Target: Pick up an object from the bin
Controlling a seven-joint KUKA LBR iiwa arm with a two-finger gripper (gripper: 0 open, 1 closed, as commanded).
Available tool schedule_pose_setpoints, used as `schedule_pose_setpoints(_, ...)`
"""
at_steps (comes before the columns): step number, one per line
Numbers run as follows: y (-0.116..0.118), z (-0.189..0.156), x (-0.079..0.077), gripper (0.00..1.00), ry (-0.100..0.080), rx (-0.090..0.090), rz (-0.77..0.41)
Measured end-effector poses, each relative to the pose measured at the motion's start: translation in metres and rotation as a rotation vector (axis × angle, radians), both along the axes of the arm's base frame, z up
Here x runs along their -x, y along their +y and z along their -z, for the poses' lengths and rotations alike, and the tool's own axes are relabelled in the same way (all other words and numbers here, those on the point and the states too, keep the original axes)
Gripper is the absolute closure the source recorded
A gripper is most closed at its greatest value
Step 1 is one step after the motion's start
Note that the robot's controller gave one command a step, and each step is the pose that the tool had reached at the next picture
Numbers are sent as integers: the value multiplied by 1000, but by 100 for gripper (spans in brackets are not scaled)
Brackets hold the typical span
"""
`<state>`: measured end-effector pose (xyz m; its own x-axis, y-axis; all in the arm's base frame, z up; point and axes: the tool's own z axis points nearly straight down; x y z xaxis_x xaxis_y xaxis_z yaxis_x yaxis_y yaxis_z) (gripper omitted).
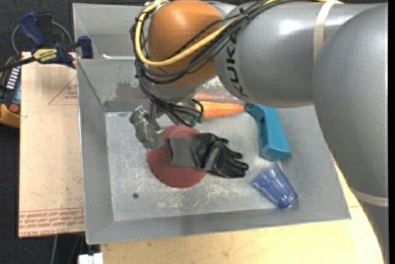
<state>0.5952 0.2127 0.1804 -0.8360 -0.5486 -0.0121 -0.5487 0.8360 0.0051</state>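
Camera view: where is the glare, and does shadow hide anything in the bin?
Camera view: glare sits on the arm's grey link and orange wrist cover; soft shadow falls on the bin's back wall beneath the wrist, by the gripper; the black glove, dark red disc and blue plastic cup are plainly lit.

Glove [210, 155] atop disc [174, 176], carrot [225, 110] behind, cup [276, 189] right-front.

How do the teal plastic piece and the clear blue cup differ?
The teal plastic piece is opaque, long and angular; the clear blue cup is see-through, short and tapered. The teal piece's far end is by the orange carrot; the cup lies on its side nearer the front corner. Both rest on the bin floor, apart from the gripper.
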Motion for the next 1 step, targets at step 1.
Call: schedule_pose_setpoints(1, -10, -73, -6, 100, -2, 0, -37)
